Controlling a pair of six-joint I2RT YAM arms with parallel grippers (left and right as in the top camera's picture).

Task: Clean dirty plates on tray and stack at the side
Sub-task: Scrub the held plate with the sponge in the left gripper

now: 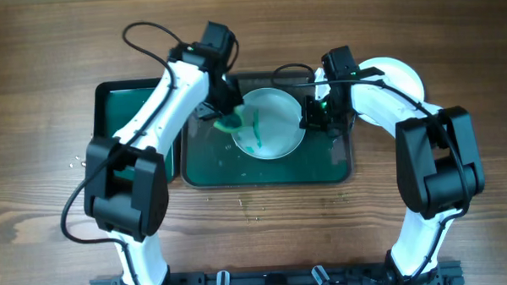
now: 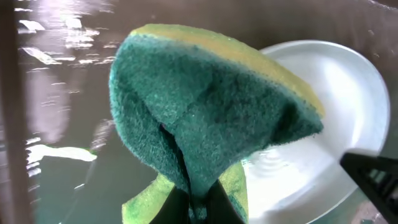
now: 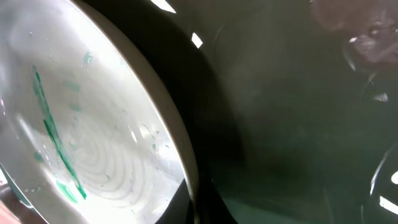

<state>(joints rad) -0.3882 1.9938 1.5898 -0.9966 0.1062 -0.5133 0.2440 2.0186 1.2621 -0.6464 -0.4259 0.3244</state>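
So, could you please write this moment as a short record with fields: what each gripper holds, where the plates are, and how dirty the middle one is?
left gripper: shut on the sponge, at the middle plate's left edge
right gripper: shut on the middle plate's right rim
middle plate: on the large tray, teal-green smears inside
second plate: right of the large tray, partly hidden
small tray: left of the large tray

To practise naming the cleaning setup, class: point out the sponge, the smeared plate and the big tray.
sponge (image 2: 205,106), left wrist view, green scouring face.
smeared plate (image 1: 280,116), overhead view, clean inner surface.
tray (image 1: 318,164), overhead view, floor beside the plate.
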